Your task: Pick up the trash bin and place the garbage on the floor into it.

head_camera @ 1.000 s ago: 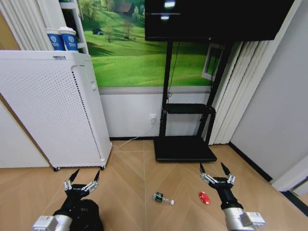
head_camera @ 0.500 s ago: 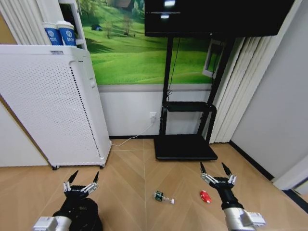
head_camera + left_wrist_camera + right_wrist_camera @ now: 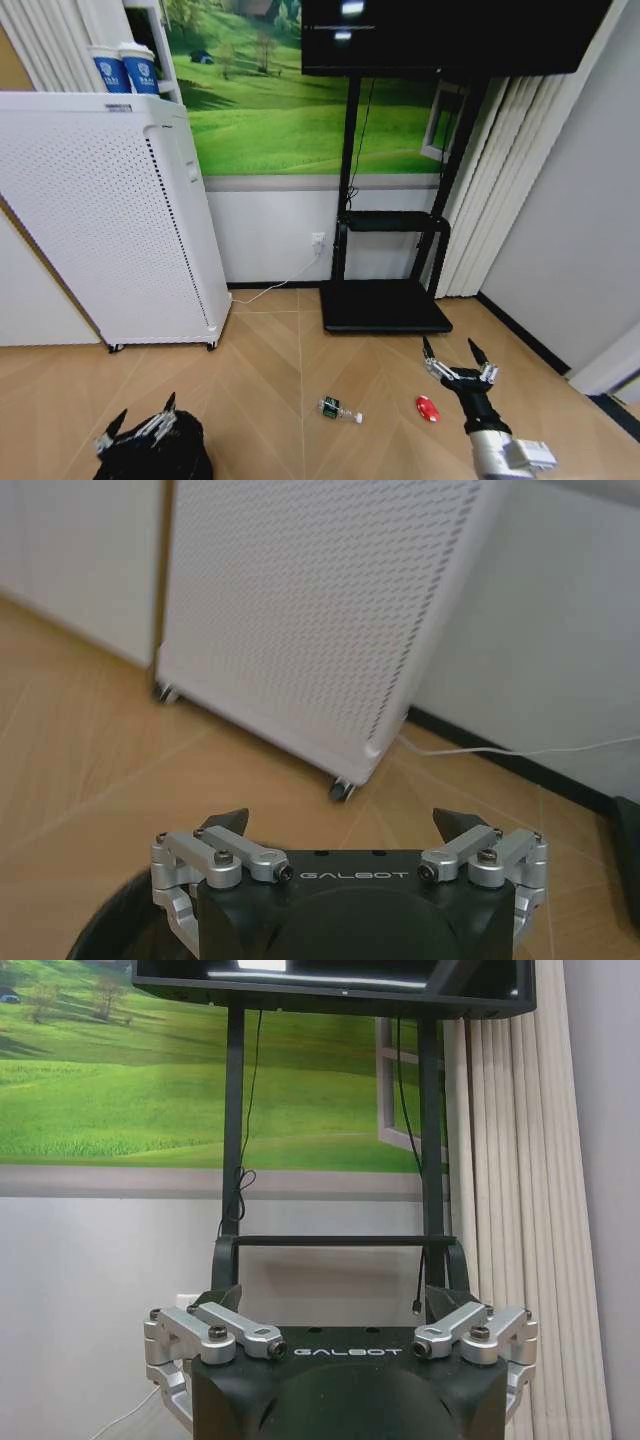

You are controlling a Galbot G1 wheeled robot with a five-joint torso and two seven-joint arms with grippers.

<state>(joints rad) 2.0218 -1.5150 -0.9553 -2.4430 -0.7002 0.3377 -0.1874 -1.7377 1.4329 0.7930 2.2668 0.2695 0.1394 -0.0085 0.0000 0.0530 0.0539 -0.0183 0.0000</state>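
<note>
The black wire-mesh trash bin [image 3: 170,458] stands on the herringbone floor [image 3: 270,360] at the lower left of the head view; its rim [image 3: 108,935] also edges into the left wrist view. My left gripper [image 3: 140,418] is open, low over the bin's top with nothing held. Of the garbage, a clear bottle with a green label [image 3: 338,410] lies at mid-floor and a small red piece [image 3: 427,408] lies to its right. My right gripper [image 3: 450,350] is open and empty, held high above the floor, to the right of the red piece in the head view.
A tall white perforated appliance [image 3: 110,220] on castors stands at the left with a cable running to the wall. The black TV stand [image 3: 385,305] has its base on the floor at the back centre. Curtains and a grey wall close the right side.
My left gripper has dropped lower and to the left, still in the air above the bin's top. The right gripper has shifted slightly down and to the right. Bottle and red piece lie as before.
</note>
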